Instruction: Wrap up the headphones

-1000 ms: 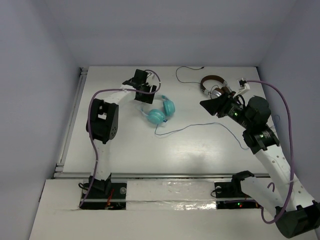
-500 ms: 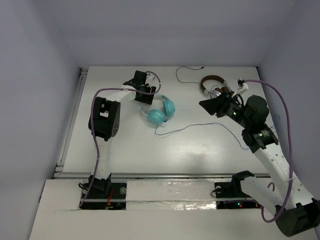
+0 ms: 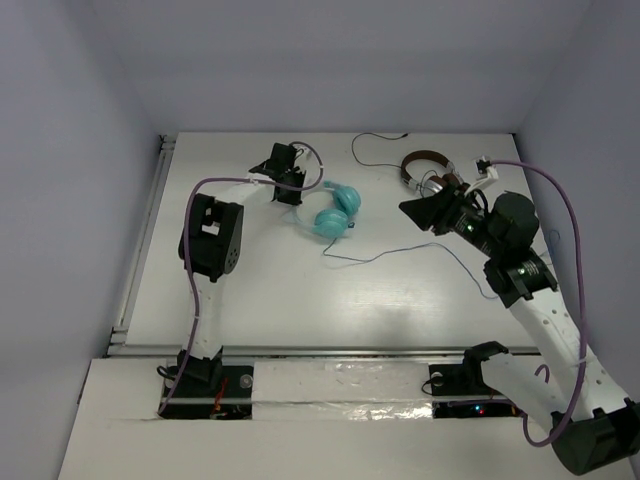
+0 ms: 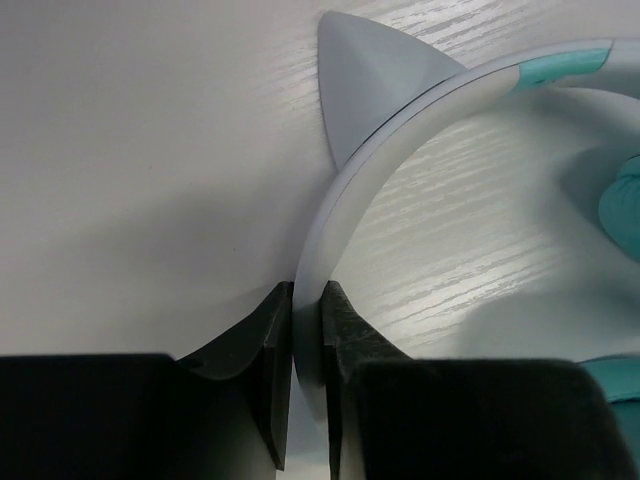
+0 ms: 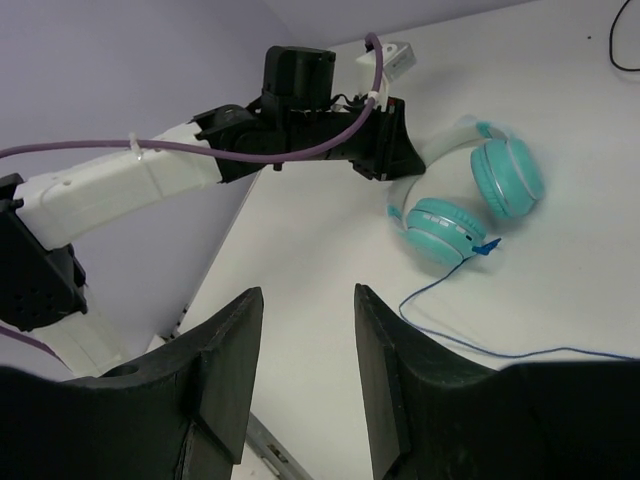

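The headphones (image 3: 335, 210) lie on the white table left of centre, with two teal ear cups and a pale headband (image 4: 400, 110). My left gripper (image 3: 292, 182) is at the headband's far-left curve and is shut on it. In the left wrist view the band runs straight between the two black fingertips (image 4: 307, 295). The thin blue cable (image 3: 400, 250) trails from the lower cup to the right. My right gripper (image 5: 308, 295) hangs open above the table to the right, holding nothing. It faces the headphones (image 5: 470, 200) from a distance.
Brown-and-silver headphones (image 3: 425, 165) sit at the back right beside my right arm, with a thin dark cable (image 3: 375, 145) looping toward the back edge. A rail runs along the table's left edge (image 3: 150, 230).
My left gripper has closed on the headband. The headphones have shifted a little right and back, and the cable's near end followed. The right arm has held still.
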### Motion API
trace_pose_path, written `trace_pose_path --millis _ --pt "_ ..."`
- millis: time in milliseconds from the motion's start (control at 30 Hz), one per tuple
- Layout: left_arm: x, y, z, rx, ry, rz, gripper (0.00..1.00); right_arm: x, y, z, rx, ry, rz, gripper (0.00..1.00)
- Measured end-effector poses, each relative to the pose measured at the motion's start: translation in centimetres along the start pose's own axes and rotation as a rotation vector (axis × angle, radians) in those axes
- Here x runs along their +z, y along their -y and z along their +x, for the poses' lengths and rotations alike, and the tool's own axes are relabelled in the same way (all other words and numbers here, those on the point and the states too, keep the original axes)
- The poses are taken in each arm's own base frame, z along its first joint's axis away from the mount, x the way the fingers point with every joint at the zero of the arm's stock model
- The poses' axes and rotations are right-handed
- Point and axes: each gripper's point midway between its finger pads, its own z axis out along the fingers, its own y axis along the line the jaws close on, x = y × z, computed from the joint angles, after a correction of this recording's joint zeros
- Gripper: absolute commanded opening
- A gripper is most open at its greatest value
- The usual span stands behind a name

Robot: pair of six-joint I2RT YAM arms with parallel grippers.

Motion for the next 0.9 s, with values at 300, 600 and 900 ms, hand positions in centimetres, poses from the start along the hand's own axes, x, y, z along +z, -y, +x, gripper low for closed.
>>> trace_pose_path --millis 300,600,900 --pt "-1.8 0.7 -0.1 -0.094 -0.018 0.002 0.0 1.1 1.3 1.4 0.045 -0.018 -0.003 0.09" --pt "-12.1 2.5 -5.7 -0.174 0.148 0.052 0.0 4.4 3.6 4.4 0.09 -0.127 0.005 0.1" --pt "-21.0 2.0 -9.5 -0.277 0.318 0.165 0.0 5.8 3.6 6.8 0.033 -0.237 -0.117 0.73"
